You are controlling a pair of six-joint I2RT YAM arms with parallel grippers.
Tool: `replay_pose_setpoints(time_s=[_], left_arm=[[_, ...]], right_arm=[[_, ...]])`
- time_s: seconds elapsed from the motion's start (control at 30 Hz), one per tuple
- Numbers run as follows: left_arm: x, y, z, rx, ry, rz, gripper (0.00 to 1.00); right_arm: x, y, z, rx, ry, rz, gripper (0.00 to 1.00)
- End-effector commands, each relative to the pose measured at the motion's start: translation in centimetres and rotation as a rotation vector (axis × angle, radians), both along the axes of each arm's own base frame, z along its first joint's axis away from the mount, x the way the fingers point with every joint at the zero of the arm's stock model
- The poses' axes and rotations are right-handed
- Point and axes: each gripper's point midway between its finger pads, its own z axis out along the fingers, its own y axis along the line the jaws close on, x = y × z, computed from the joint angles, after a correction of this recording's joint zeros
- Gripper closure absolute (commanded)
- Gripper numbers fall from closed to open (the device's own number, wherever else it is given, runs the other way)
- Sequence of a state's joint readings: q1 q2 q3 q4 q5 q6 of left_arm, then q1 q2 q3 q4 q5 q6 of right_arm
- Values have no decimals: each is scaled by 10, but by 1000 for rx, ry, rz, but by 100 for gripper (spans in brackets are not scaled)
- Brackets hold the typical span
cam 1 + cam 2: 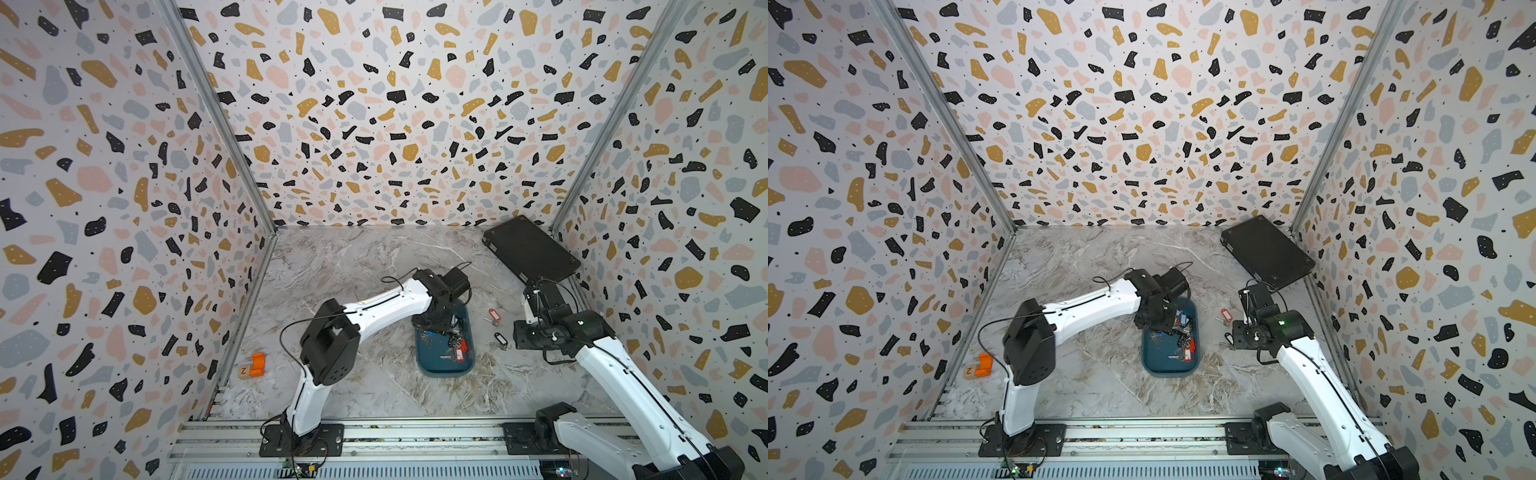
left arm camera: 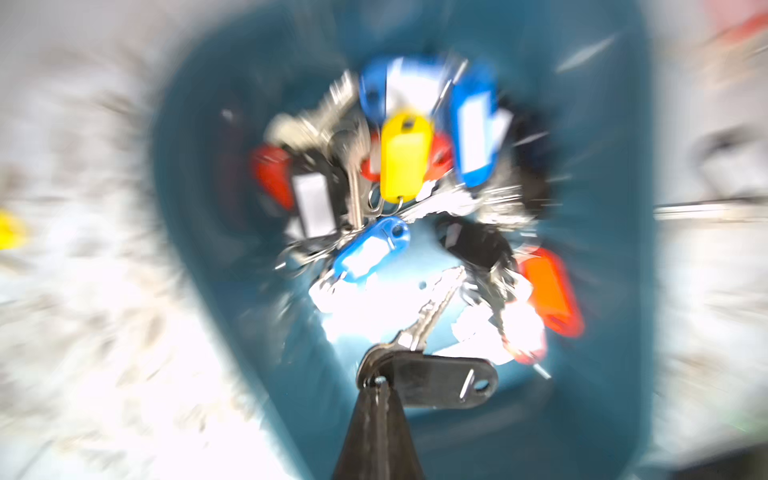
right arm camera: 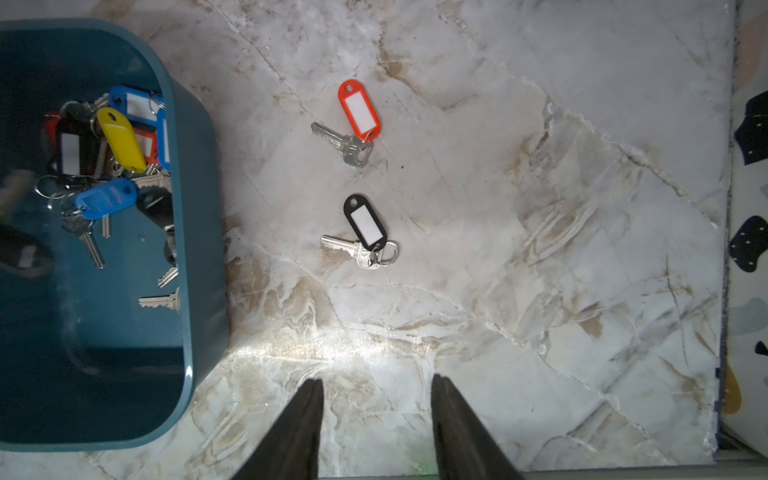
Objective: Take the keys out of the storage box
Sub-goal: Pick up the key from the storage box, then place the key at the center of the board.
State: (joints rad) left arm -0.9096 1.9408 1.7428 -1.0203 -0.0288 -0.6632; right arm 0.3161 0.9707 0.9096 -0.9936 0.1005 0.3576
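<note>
The only readable writing is a "2" on a small wooden tile (image 1: 244, 370), which lies against an orange block (image 1: 258, 364) on the table (image 3: 540, 208), well off to the outer side of the left gripper (image 2: 377, 386). The white label slips in the key tags look blank. No brand name can be made out on anything.

The storage box (image 3: 199, 208) sits directly under the left gripper and just beside the right gripper (image 3: 376, 399), toward the other arm. Inside it, the keys (image 3: 120, 137) lie in a tangled heap beyond the left fingertips, with blue, yellow, red, orange and black tags among silver blades and rings. A few loose keys lie along the wall nearest the right gripper. The part of the box floor nearer the arm bases is bare.

The left gripper is clenched on the ring of a key with a black tag (image 2: 440, 384), pinching it at the very tips over the box. That key and tag are sharp in the left wrist view, while everything around them is smeared.

The right gripper is released and holds nothing, its fingers spread above bare table. Ahead of its tips lie a red-tagged key (image 3: 359, 110) and, nearer, a second black-tagged key (image 3: 365, 224), both outside the box. A closed black case (image 1: 530, 249) lies farther beyond, in the corner.
</note>
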Motion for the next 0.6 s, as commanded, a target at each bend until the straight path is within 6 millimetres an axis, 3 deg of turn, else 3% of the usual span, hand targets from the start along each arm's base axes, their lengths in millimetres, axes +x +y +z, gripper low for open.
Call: replay_pose_setpoints(time_s=[0.0, 0.1, 0.2, 0.43, 0.57], left_arm=[[9, 46, 43, -49, -37, 72, 100], [19, 84, 56, -86, -41, 137, 100], [27, 127, 46, -60, -23, 199, 100], [44, 215, -25, -77, 114, 428, 100], [50, 241, -60, -60, 187, 514, 100]], right_arm=[[-1, 0, -1, -1, 8, 3, 53], [-1, 1, -2, 1, 14, 9, 53], [-1, 3, -4, 7, 25, 15, 53], [-2, 11, -6, 40, 44, 46, 53], [-2, 22, -9, 74, 67, 84, 52]])
